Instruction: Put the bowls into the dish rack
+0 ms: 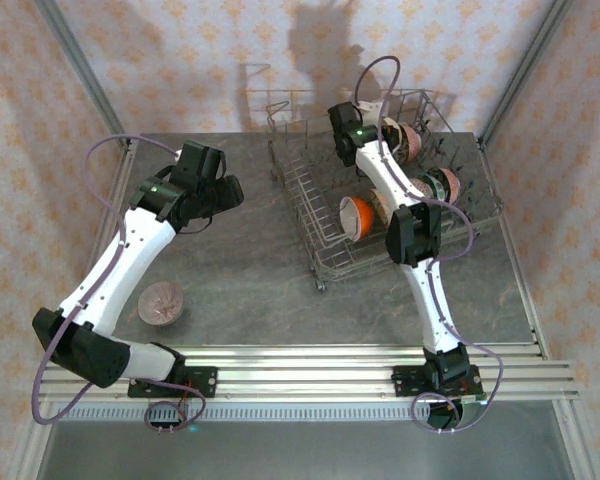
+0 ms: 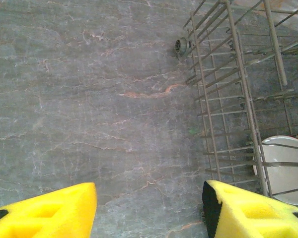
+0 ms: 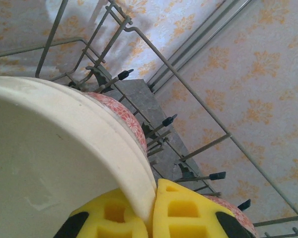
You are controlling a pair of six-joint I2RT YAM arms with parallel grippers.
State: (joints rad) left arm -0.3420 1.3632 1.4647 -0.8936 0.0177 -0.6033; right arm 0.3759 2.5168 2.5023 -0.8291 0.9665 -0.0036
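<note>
Gripping the rim of a cream-white bowl [image 3: 49,163], our right hand [image 3: 150,201] was closed tight on it, among the tines at the far end of the dish rack [image 1: 292,195], at 1 o'clock on the desk [image 1: 250,280]. Our left hand [image 2: 149,208] hung part open and empty, at the rack's 9 o'clock. An orange bowl [image 1: 356,216] stood on edge in the rack — a pinkish bowl [image 1: 161,303] lay at 8 o'clock.
</note>
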